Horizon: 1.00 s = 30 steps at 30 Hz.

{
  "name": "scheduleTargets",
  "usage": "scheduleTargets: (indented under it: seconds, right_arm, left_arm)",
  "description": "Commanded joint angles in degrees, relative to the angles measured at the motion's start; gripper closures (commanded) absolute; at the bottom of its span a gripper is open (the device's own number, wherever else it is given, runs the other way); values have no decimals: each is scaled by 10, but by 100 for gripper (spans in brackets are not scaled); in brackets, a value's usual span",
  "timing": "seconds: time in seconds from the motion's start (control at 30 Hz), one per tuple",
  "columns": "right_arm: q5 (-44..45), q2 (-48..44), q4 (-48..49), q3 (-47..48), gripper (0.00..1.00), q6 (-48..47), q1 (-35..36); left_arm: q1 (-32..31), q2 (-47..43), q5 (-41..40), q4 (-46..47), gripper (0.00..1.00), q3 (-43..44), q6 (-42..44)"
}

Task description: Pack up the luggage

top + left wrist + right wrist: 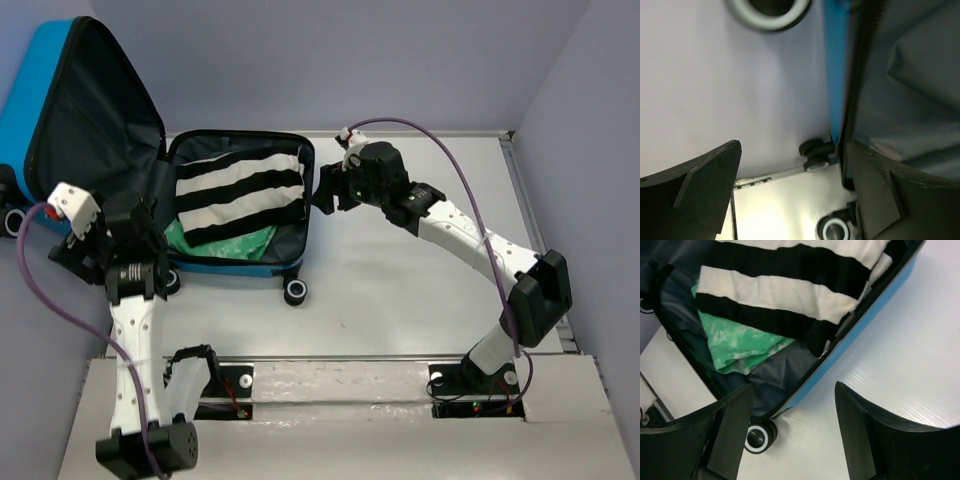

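Left fingers (pixel 695 195) spread wide, nothing between them, right at the hinge side of the luggage (pixel 95 110), with the black lining of its raised lid just to their right. Right fingers (pixel 730 430) are parted too, gripping nothing, hovering over the case's opposite rim. On the white bench (pixel 420 290) the blue luggage lies open at far left, lid propped up. Inside the base, a striped garment (pixel 240 190) lies over a green garment (pixel 225 243). A wheel (pixel 760 436) shows beneath the right fingers.
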Motion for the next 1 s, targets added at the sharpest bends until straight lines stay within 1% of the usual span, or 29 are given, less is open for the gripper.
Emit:
scheduleTargets:
  seconds: [0.0, 0.03, 0.07, 0.1, 0.17, 0.23, 0.27, 0.3, 0.33, 0.37, 0.4, 0.47, 0.57, 0.6, 0.63, 0.67, 0.7, 0.77, 0.8, 0.9, 0.93, 0.97]
  right_arm:
    - [-45, -29, 73, -47, 24, 3, 0]
    - [-45, -28, 79, -62, 23, 7, 0]
    - [-46, -25, 80, -67, 22, 12, 0]
    - [-51, -20, 82, -71, 19, 18, 0]
    - [-67, 1, 96, -80, 18, 40, 0]
    - [-64, 34, 103, -79, 14, 50, 18]
    - [-64, 47, 104, -75, 14, 53, 18]
    - [-68, 62, 105, -67, 13, 56, 26]
    - [-68, 93, 105, -60, 13, 62, 31]
    - [-71, 108, 106, -54, 14, 71, 31]
    - [-75, 121, 106, -45, 14, 75, 31]
    - [-80, 157, 113, -35, 16, 85, 36]
    - [-74, 194, 116, -23, 45, 99, 36]
    - [-68, 198, 116, -24, 70, 103, 36]
    - [-63, 204, 118, -28, 80, 112, 36]
    - [-63, 204, 121, -31, 88, 114, 36]
    - [-61, 205, 125, -34, 93, 116, 36]
    - [-56, 198, 129, -46, 93, 118, 42]
    - [-52, 190, 134, -51, 93, 117, 42]
    - [-35, 176, 134, -71, 93, 108, 42]
    - [-31, 168, 134, -75, 93, 107, 42]
    - [-31, 164, 133, -80, 93, 101, 42]
  left_arm:
    - [38, 118, -9, 104, 9, 71, 35]
    - [45, 150, -10, 108, 11, 80, 40]
    - [47, 166, -13, 118, 12, 93, 48]
    - [48, 179, -15, 124, 12, 103, 54]
    - [52, 218, -19, 124, 17, 132, 59]
    - [54, 246, -22, 126, 28, 146, 63]
    - [56, 254, -22, 126, 36, 151, 63]
    - [58, 259, -22, 127, 55, 152, 63]
    - [58, 264, -16, 127, 69, 152, 62]
    - [59, 264, -12, 127, 79, 146, 62]
    - [59, 262, -10, 128, 93, 142, 58]
    - [59, 254, 2, 139, 94, 130, 60]
    - [49, 242, 22, 138, 94, 112, 55]
    - [17, 236, 22, 145, 94, 106, 56]
    - [-10, 222, 6, 156, 94, 84, 79]
    - [-45, 215, -12, 170, 94, 84, 79]
    - [-136, 198, -50, 215, 94, 54, 117]
    - [-222, 178, -77, 241, 94, 28, 134]
    - [-293, 156, -86, 248, 94, 8, 126]
    - [-399, 128, -101, 223, 94, -7, 94]
    - [-433, 121, -114, 216, 94, -7, 71]
    - [-508, 124, -135, 201, 94, -4, 56]
